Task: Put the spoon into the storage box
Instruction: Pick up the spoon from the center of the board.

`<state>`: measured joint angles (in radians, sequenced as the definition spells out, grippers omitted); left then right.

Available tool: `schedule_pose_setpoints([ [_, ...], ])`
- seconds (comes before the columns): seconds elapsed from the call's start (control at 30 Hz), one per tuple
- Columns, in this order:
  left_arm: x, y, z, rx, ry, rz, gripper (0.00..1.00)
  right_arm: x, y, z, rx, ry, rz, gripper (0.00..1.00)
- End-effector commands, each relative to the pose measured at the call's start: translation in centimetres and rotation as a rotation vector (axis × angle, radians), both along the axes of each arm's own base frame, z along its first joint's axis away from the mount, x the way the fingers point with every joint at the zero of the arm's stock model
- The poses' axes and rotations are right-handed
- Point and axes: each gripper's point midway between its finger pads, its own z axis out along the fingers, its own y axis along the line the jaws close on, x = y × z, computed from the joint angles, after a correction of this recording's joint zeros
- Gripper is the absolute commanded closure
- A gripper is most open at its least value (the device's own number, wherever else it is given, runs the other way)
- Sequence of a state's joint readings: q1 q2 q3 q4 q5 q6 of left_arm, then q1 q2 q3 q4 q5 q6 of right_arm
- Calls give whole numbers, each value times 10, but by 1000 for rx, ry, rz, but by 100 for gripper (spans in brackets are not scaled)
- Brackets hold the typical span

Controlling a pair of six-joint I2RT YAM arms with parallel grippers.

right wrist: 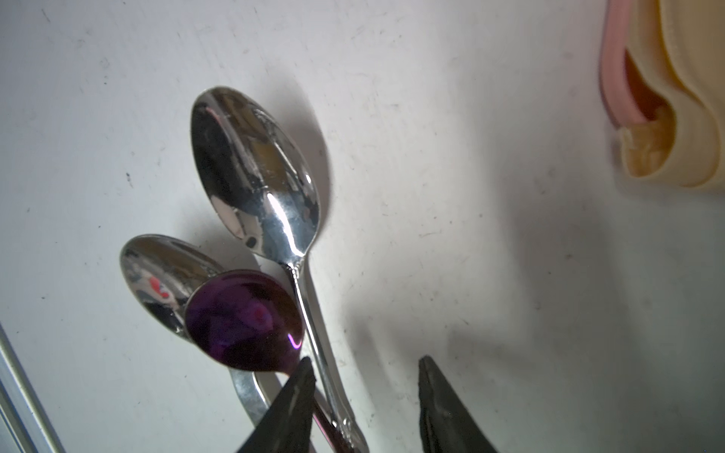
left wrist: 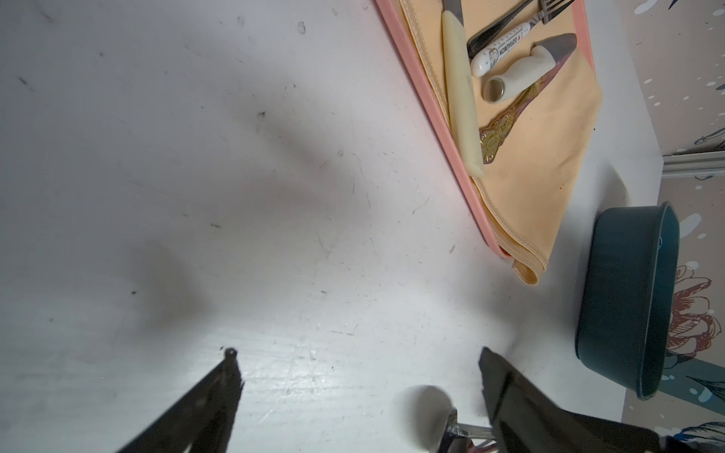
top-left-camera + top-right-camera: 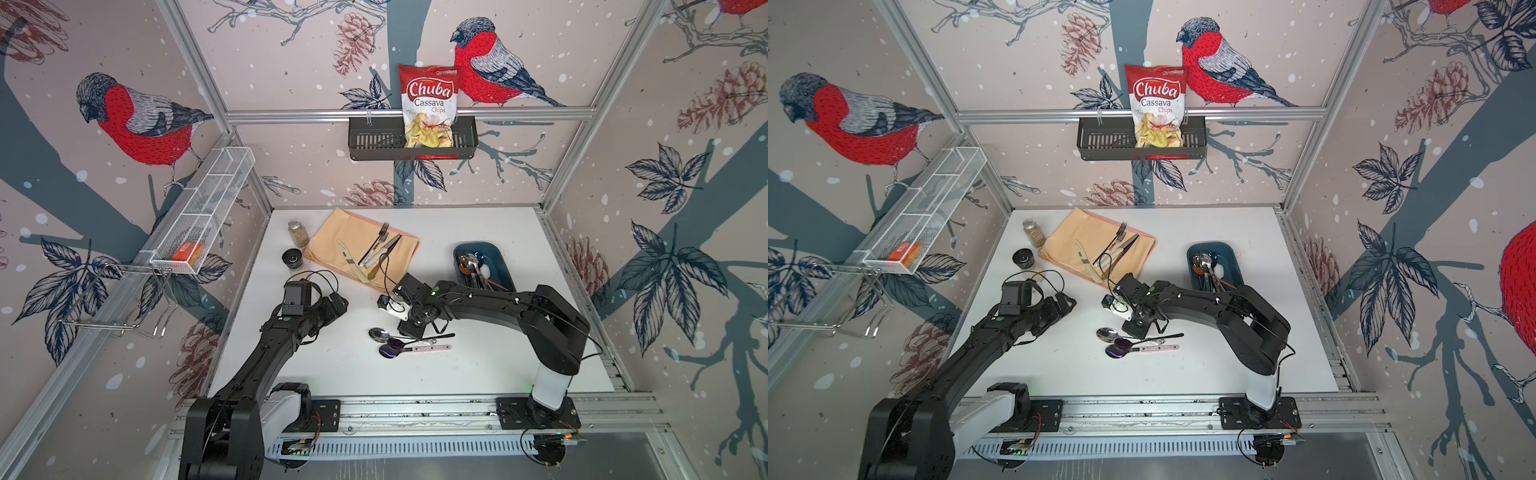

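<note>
Three spoons lie together on the white table: a silver spoon (image 3: 379,333) (image 1: 255,176), a purple spoon (image 3: 395,343) (image 1: 243,321) and a pink-handled spoon (image 3: 388,352). My right gripper (image 1: 367,364) (image 3: 409,330) hangs just above their handles. It is open, and the silver spoon's handle runs between its fingers, close to one fingertip (image 1: 306,376). The dark teal storage box (image 3: 498,259) (image 2: 627,306) stands at the right and holds several spoons. My left gripper (image 2: 359,353) (image 3: 336,303) is open over bare table left of the spoons.
A peach napkin (image 3: 332,237) carrying a fork and knives lies at the back, with a spice jar (image 3: 298,232) and a black cap (image 3: 293,258) to its left. A chips bag (image 3: 428,104) stands in the black wall basket. A white wire tray (image 3: 203,212) hangs left.
</note>
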<state>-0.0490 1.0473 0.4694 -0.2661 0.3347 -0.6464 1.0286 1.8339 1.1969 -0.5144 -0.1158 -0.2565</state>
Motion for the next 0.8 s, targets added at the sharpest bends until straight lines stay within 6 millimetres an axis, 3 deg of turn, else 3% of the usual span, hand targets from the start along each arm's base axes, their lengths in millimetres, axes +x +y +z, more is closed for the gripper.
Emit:
schedule_pose_setpoints([
  [0.0, 2, -1, 3, 4, -14, -17, 4, -7, -6, -9, -55, 19, 16, 56],
  [0.77, 3, -4, -4, -8, 15, -45, 4, 4, -6, -28, -170, 2, -10, 64],
])
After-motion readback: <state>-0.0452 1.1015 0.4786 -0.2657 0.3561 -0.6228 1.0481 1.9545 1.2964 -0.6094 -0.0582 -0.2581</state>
